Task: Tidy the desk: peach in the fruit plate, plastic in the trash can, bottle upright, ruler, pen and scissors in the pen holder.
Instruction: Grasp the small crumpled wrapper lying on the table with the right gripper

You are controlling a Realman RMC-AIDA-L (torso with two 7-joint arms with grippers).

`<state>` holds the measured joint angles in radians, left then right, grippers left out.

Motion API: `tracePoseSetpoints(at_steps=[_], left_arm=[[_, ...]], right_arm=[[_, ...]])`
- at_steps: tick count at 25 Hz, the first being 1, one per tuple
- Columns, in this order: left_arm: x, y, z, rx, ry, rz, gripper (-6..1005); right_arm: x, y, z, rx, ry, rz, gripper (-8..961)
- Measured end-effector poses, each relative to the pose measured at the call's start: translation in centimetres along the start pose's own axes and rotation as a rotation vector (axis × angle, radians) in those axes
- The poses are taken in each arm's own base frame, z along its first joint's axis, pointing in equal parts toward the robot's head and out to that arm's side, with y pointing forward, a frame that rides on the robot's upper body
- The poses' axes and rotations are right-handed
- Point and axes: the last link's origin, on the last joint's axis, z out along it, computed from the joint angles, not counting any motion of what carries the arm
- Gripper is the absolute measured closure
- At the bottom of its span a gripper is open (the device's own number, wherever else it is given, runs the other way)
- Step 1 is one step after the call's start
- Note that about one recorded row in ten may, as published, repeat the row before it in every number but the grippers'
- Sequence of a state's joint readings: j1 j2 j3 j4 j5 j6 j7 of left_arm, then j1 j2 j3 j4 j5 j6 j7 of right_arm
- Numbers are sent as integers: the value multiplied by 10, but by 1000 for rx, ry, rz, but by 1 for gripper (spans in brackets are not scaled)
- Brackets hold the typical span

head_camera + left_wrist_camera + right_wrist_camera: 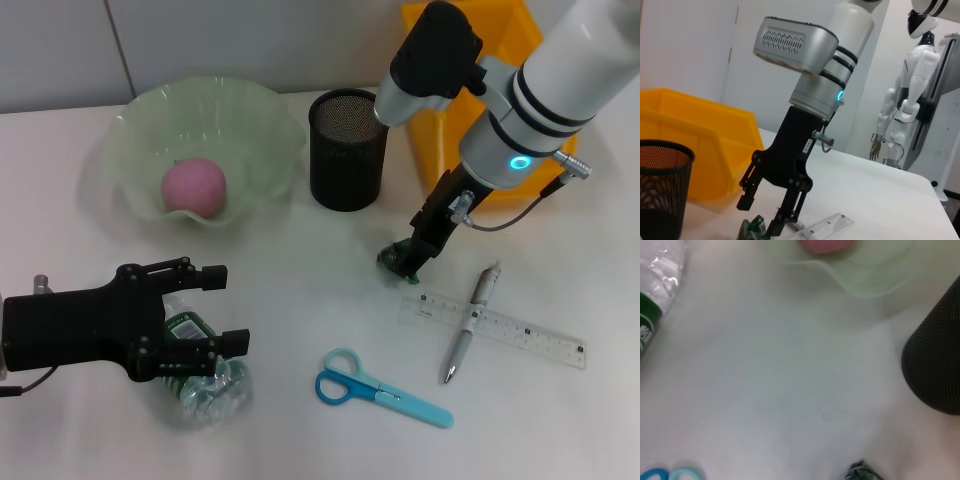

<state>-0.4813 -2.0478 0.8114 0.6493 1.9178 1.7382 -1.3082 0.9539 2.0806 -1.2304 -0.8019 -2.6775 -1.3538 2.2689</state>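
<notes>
Head view: a pink peach (pixel 194 187) sits in the pale green fruit plate (pixel 262 118) at the table's far left, beside the black mesh pen holder (pixel 347 150) and a yellow bin (pixel 437 140). The right gripper (pixel 407 259) reaches down to the tabletop, fingers spread around a small crumpled green piece of plastic (pixel 389 258), just at the near end of the clear ruler (pixel 520 332). A silver pen (pixel 472 323) lies across that ruler; blue scissors (pixel 378 388) lie nearer the robot. The left gripper (pixel 222 310) hangs over a bottle (pixel 197 375) lying on its side, fingers apart well above its green-labelled body without visibly clamping it.
</notes>
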Motion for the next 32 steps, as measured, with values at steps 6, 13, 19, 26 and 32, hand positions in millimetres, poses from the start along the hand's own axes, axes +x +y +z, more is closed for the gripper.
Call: tracePoseSetpoints(at_steps=[6, 13, 19, 26, 32], left_arm=[[1, 0, 1, -3, 2, 2, 140], [2, 0, 1, -4, 4, 3, 139], [3, -1, 1, -6, 3, 8, 139], [5, -1, 1, -8, 3, 15, 139], [9, -1, -1, -13, 19, 23, 139]], right_arm=[[2, 0, 8, 1, -3, 6, 213], [2, 1, 15, -1, -14, -1, 213], [2, 0, 16, 1, -16, -1, 214], [2, 3, 19, -16, -20, -6, 280], [4, 2, 22, -8, -20, 2, 346]])
